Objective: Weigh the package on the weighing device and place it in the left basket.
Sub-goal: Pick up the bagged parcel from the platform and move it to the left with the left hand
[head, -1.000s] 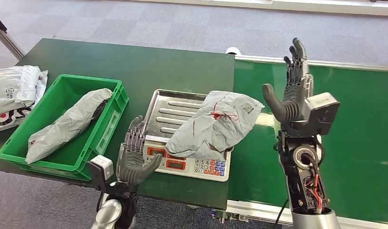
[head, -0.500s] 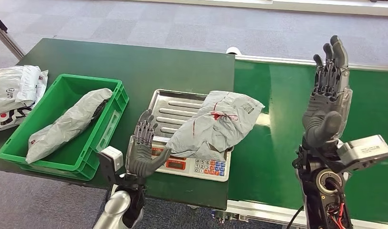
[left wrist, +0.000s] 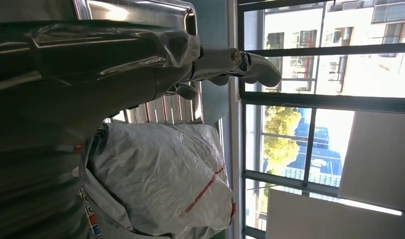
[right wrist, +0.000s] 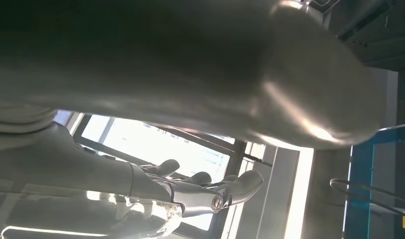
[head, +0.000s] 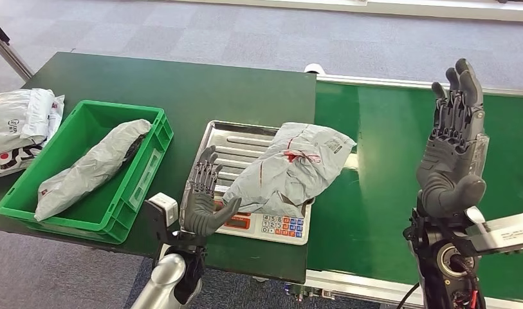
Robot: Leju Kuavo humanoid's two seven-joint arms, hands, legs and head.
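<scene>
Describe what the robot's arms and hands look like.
Both hands, left hand and right hand, are dark grey, with ribbed, segmented fingers and thick thumbs. A white camera box sits at each wrist. The right forearm shows black open framework with red cabling; the left forearm is silver.

- Package (head: 289, 168): grey, creased, with red lines and a red smear.
- Scale (head: 255, 183): silver ribbed tray; white front with red panels and red and blue keys.
- Basket (head: 148, 169): bright green. Bag (head: 91, 168) inside: grey, dark at one end.
- Table (head: 181, 84): dark green. Belt (head: 387, 129): brighter green, silver edge.
- Bags (head: 17, 125) at the table's left end: white-grey with black print.
- Left hand (head: 204, 205), right hand (head: 453, 152): dark grey.
- Floor (head: 246, 32): grey carpet squares.
</scene>
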